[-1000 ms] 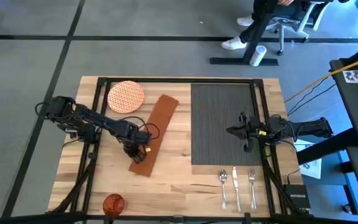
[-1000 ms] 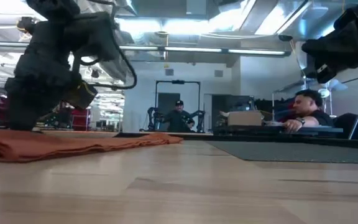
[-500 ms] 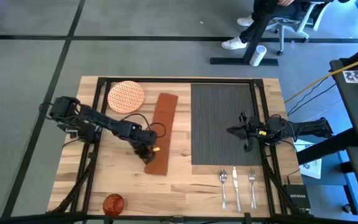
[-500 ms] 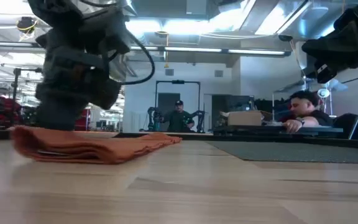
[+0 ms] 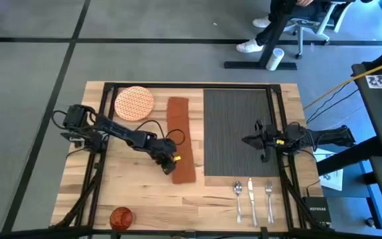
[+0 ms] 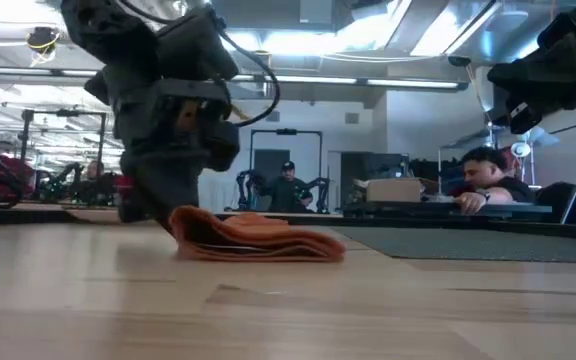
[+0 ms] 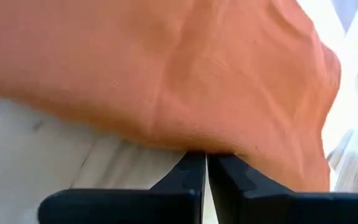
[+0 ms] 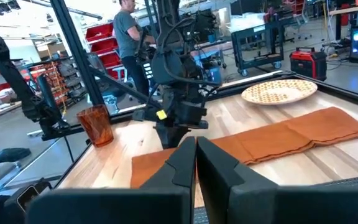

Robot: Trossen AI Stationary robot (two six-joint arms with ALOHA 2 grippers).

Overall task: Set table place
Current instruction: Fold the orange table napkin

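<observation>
The long brown napkin (image 5: 180, 138) lies flat on the table (image 5: 131, 192), just left of the dark ribbed placemat (image 5: 236, 129) and almost parallel to its left edge. My left gripper (image 5: 168, 163) is shut on the napkin near its near end. My right gripper (image 5: 257, 141) hangs shut and empty above the placemat's right part. The orange-patterned plate (image 5: 134, 103) rests at the far left. The orange cup (image 5: 121, 216) stands near the front edge. Spoon (image 5: 238, 198), knife (image 5: 251, 198) and fork (image 5: 269, 198) lie in front of the placemat. My left gripper pinches the napkin's left long edge (image 7: 197, 144) near its near end between its two fingers. The fingers (image 6: 173, 195) slant down from the table's left. How many layers they hold does not show. The napkin rests on the table, only softly creased (image 6: 258, 238) beside the fingers.
Black rails (image 5: 105, 113) run along the table's edges and under both arms. Bare wood lies between the napkin's near end and the cup. People sit and stand in the room beyond the table's far edge.
My left gripper has gone toward the table's right edge, dragging the napkin's near end along the wood. The napkin has swung from a slant to nearly parallel with the placemat, while its far end by the plate has stayed about in place.
</observation>
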